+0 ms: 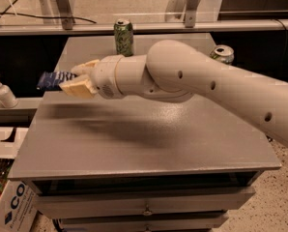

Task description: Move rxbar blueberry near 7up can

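The end effector (pixel 71 77) is gripping the rxbar blueberry (pixel 52 79) by one end, holding it lifted beyond its fingertips, over the bench (pixel 134 144) edge. The carry is apparently beginning. Next it is needing a sweep toward the 7up can (pixel 222 53), well apart behind its wrist, while passing the darker can (pixel 123 36). The cardboard box (pixel 13 207) below is showing unclear contents.

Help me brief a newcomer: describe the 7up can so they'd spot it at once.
On the grey table, look to its right edge, behind the arm, far from the gripper holding the rxbar blueberry at the left. The 7up can is silver-white with a shiny top, unlike the mottled green can at the far edge.
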Action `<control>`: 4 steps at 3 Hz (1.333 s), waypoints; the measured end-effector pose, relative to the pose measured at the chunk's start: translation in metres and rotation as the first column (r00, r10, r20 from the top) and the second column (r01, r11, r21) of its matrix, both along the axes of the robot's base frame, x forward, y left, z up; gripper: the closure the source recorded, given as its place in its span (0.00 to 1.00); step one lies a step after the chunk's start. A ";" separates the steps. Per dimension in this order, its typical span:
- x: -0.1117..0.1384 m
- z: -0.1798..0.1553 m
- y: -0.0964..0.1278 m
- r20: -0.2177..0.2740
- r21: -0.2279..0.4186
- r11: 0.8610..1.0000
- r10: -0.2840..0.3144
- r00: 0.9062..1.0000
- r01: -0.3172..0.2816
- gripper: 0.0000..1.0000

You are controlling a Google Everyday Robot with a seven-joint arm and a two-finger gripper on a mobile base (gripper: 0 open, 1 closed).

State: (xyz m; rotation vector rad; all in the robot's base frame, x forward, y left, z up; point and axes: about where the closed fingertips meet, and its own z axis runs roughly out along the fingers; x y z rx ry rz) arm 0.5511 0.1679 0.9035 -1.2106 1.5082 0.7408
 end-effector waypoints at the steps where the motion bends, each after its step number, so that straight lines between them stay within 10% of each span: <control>1: -0.004 -0.042 -0.020 -0.070 -0.073 0.996 -0.048 0.996 0.043 1.00; 4: -0.016 -0.034 -0.132 -0.079 -0.151 0.954 -0.271 0.959 0.258 1.00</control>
